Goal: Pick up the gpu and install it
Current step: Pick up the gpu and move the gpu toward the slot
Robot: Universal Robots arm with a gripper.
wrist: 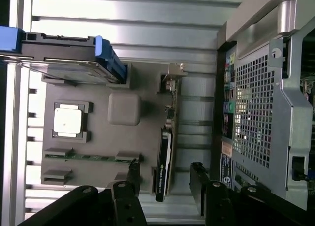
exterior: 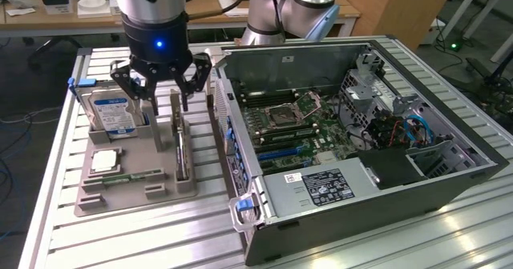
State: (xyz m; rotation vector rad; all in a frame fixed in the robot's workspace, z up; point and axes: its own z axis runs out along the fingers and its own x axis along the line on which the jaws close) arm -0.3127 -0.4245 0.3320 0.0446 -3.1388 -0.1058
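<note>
Fingers spread wide and gripping nothing, the tool (exterior: 168,105) hangs just above the gpu (wrist: 165,157), which stands on edge in a grey holder (wrist: 145,142) on the surface, directly beneath and between the fingers, its long axis crossing their closing line.

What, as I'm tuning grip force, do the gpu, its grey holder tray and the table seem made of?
gpu: thin dark board on edge, probably circuit laminate; the black cover looks like slightly glossy plastic.
Holder tray: uniform matt grey with moulded slots, likely plastic.
Table: ribbed silvery slats catching glare, likely aluminium.
</note>
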